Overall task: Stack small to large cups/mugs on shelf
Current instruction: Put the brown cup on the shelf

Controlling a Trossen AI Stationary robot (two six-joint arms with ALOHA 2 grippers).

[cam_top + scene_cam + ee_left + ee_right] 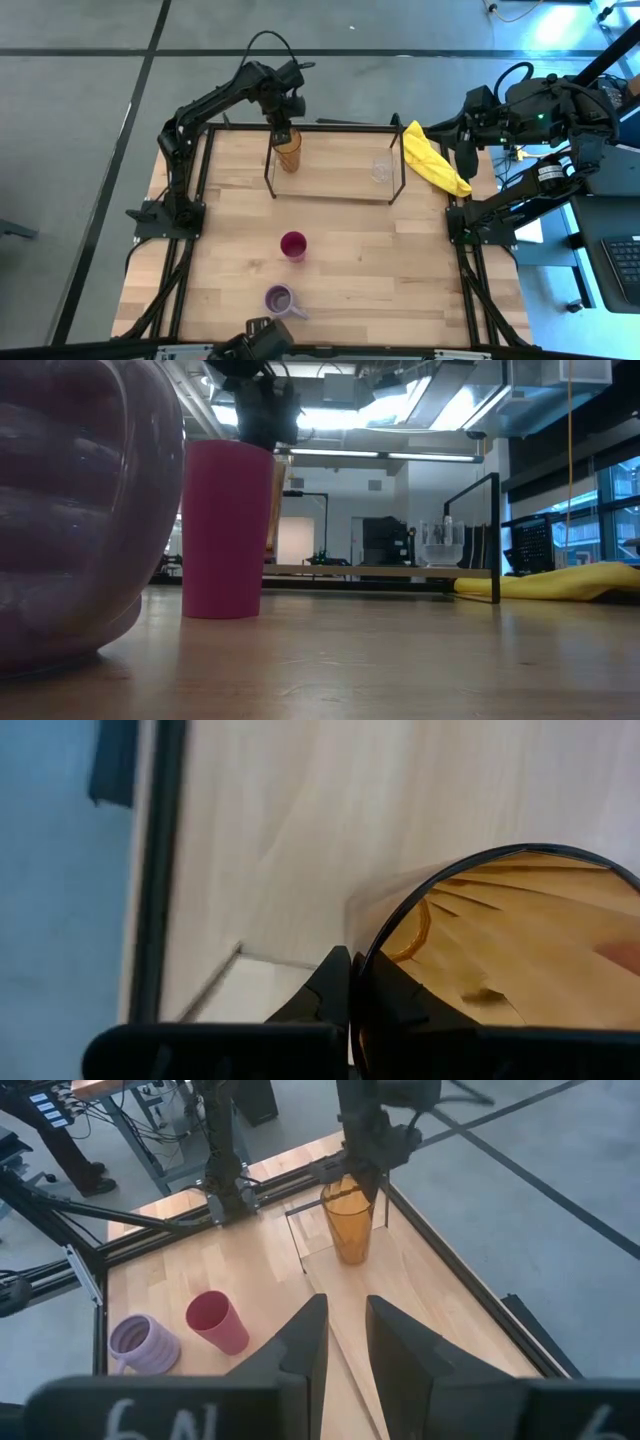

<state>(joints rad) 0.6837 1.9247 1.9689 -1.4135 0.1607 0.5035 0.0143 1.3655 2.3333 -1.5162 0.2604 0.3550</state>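
The amber tumbler (289,152) stands upright at the left end of the shelf (330,165), with my left gripper (284,128) shut on its rim from above. The small clear glass (380,170) stands on the shelf's right part. The magenta cup (293,245) stands mid-table, and the lavender mug (280,299) stands nearer the front edge. My right gripper (345,1345) hangs open and empty, high above the table's far right corner. My left gripper pinches the tumbler's rim (365,960), one finger (392,995) inside the cup and the other (333,985) outside its wall. The fingers come from above, pointing steeply down. The tumbler (350,1225) hangs upright; whether its base rests on the shelf board, I cannot tell.
A yellow cloth (432,158) lies at the table's far right corner, beside the shelf's right end. The shelf's thin black rods (297,1210) frame the tumbler closely. Bare wood lies between the shelf and the magenta cup (218,1320).
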